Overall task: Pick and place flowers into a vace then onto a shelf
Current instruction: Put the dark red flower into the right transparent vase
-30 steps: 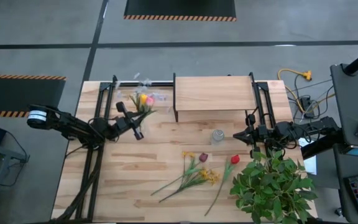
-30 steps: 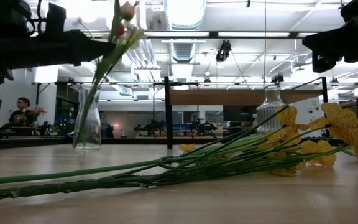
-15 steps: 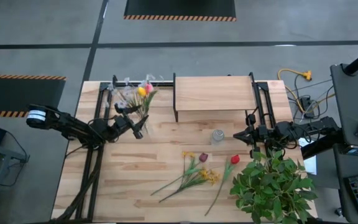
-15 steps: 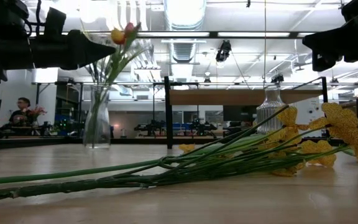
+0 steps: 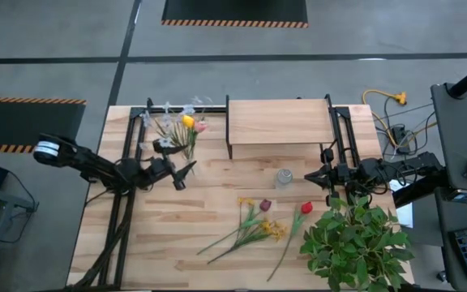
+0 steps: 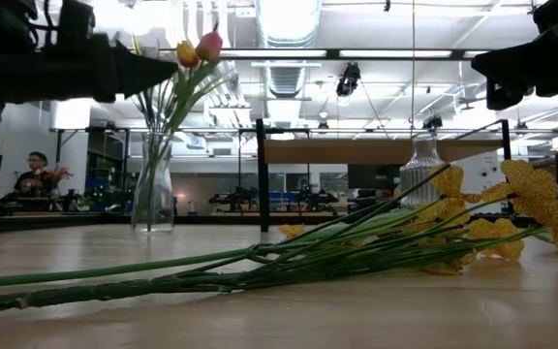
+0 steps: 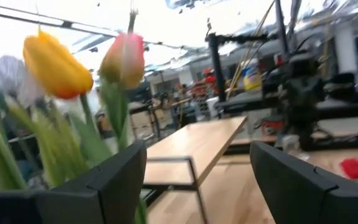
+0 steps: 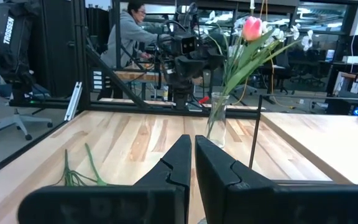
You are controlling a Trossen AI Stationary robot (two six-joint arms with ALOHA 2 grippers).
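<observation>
A clear glass vase (image 6: 153,189) stands upright on its base at the table's far left, with the flowers in it: a yellow head (image 7: 55,65), a pink head (image 7: 126,59) and pale sprigs (image 5: 186,123). My left gripper (image 5: 183,173) (image 7: 197,180) hangs open just on the near side of the vase, nothing between its fingers. More flowers (image 5: 254,227) and a red one (image 5: 305,208) lie flat on the table. The shelf (image 5: 278,122) stands at the far middle. My right gripper (image 5: 310,177) (image 8: 191,162) waits shut by a small ribbed vase (image 5: 284,177).
A bushy green leafy plant (image 5: 355,239) fills the near right corner. Black frame rails (image 5: 136,138) run along the table's left and right sides. A person (image 8: 132,31) sits in the room beyond the table's left side.
My left gripper has opened and let go of the flowers in the vase, drawing back a little toward the near edge. The vase still stands upright, and the flower heads have swung toward the far edge.
</observation>
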